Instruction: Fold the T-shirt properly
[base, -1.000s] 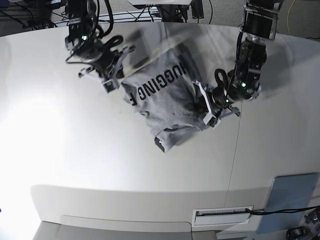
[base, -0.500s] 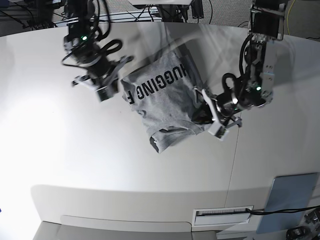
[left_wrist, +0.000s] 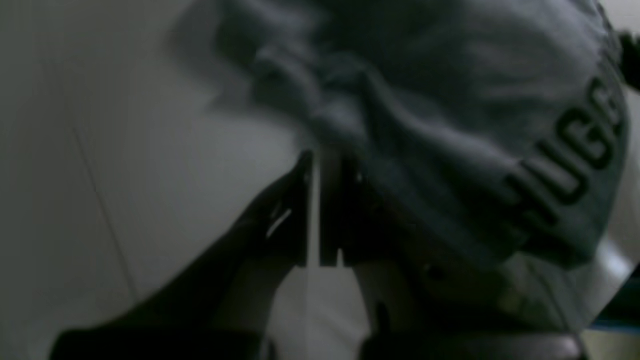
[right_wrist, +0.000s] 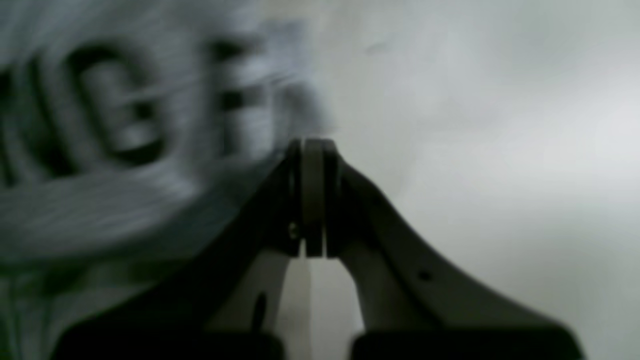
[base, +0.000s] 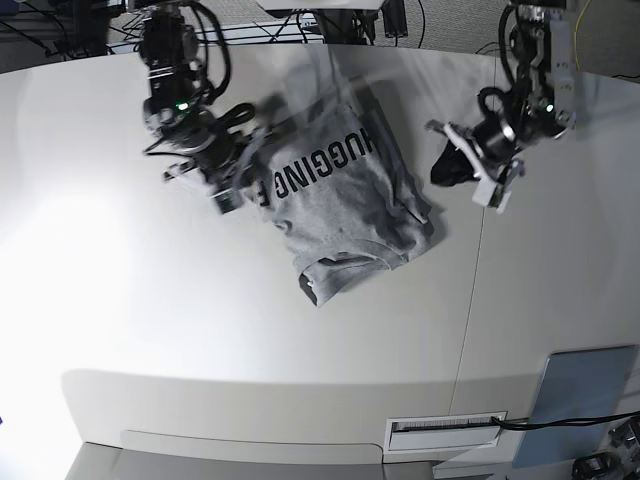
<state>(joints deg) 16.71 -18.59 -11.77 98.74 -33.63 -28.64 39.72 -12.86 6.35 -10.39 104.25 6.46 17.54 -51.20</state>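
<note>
**rig_op:** Driving this remotely, quick status. The T-shirt (base: 340, 215) is lying in a rumpled, half-folded bundle near the middle of the white table (base: 150, 320), lettering side up. Far from a proper fold, I'd say.

**foldfan:** Are the claws holding anything?

**rig_op:** Nope, both look empty. The left gripper (base: 478, 172) is lifted off to the shirt's side, clear of the cloth in the base view. In its wrist view the fingers sit nearly together with just a thin slit of light between them and no fabric in there. The right gripper (right_wrist: 312, 150) is pressed fully together, nothing pinched, right at the shirt's edge by the lettering.

**foldfan:** So which step is this?

**rig_op:** My read: in between grasps, 1 fold roughly laid and the next not started. The sleeve end nearest me is bunched and the outline is crooked.

**foldfan:** Next move?

**rig_op:** I'd open both claws, drop to 2 edge points, flatten the wrinkles, then fold again. Wrist views are blurry, so I'll pick grab spots from the base view.
</note>
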